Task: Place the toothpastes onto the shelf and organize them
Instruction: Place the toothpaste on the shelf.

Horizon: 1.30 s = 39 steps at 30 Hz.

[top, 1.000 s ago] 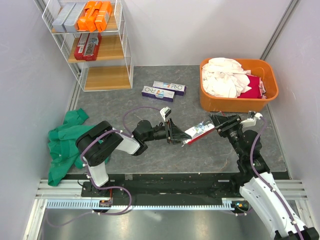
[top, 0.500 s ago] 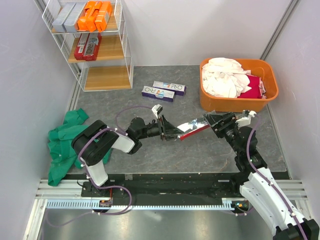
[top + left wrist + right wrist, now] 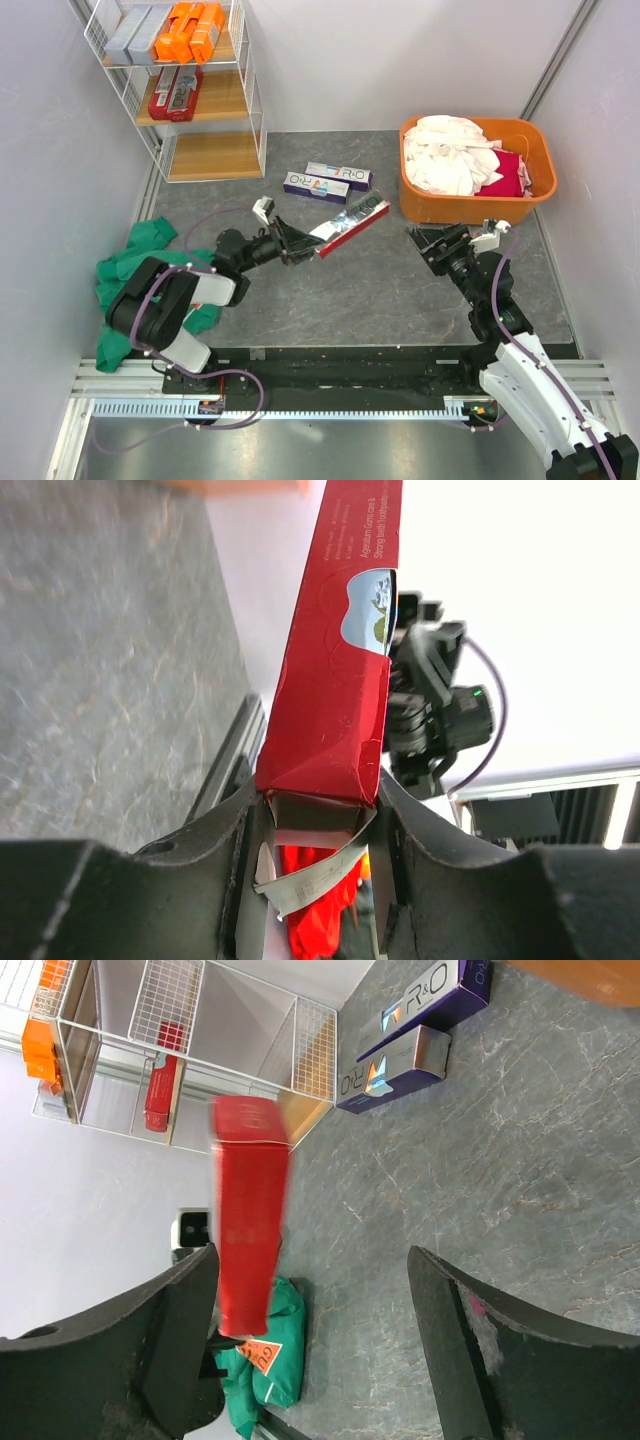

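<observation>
Your left pincer (image 3: 300, 247) pinched the red toothpaste carton (image 3: 350, 220) by its end, the length jutting ahead. Your right pincer (image 3: 432, 243) had released it and stood spread. Handover done, with the shelf (image 3: 215, 155) nearer now.

I see a grey, marbled bench (image 3: 390, 300) enclosed on three sides by plain white walls (image 3: 400, 60), evenly lit, with a slotted aluminium rail (image 3: 330, 408) along its near edge.

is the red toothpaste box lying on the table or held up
Held up: the left gripper clamps one end of the red carton, which juts out tilted above the table.
</observation>
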{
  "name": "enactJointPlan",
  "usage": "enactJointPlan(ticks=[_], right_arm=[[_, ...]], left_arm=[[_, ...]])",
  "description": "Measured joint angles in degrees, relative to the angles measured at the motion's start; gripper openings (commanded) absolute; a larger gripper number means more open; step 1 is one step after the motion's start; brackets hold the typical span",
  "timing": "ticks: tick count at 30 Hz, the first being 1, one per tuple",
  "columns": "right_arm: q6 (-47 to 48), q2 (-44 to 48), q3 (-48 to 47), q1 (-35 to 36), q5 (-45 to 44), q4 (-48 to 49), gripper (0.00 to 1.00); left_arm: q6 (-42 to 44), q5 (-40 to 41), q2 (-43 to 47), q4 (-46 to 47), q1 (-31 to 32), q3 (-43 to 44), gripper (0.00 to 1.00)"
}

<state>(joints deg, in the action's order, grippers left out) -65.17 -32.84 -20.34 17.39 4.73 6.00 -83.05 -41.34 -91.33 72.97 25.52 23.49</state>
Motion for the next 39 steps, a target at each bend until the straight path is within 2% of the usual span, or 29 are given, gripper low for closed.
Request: enactJointPlan(ticks=[4, 8, 11, 16, 19, 24, 28, 39], right_arm=[[0.1, 0.0, 0.0, 0.0, 0.4, 0.0, 0.88], [0.5, -0.2, 0.0, 0.0, 0.9, 0.0, 0.96], [0.5, -0.4, 0.0, 0.0, 1.1, 0.1, 0.98], [0.8, -0.8, 0.0, 0.0, 1.5, 0.0, 0.98], [1.0, -1.0, 0.0, 0.0, 1.5, 0.0, 0.98], [1.1, -1.0, 0.0, 0.0, 1.5, 0.0, 0.98], [1.3, -1.0, 0.0, 0.0, 1.5, -0.1, 0.98], [1.9, -1.2, 0.0, 0.0, 1.5, -0.6, 0.98]], left_arm=[[0.2, -1.9, 5.2, -0.4, -6.2, -1.0, 0.41], [1.7, -3.2, 12.8, -4.7, -13.4, -1.2, 0.41], [4.3, -3.4, 18.9, -11.6, -18.3, -1.2, 0.39], [9.7, -0.3, 29.1, -28.8, -25.8, -0.6, 0.35], [11.1, 1.1, 32.7, -35.8, -31.3, -0.5, 0.35], [11.6, 2.5, 34.0, -42.0, -39.9, -0.5, 0.34], [11.6, 2.7, 33.8, -44.2, -43.8, -0.3, 0.34], [12.2, 3.3, 26.2, -44.5, -45.2, 10.5, 0.34]])
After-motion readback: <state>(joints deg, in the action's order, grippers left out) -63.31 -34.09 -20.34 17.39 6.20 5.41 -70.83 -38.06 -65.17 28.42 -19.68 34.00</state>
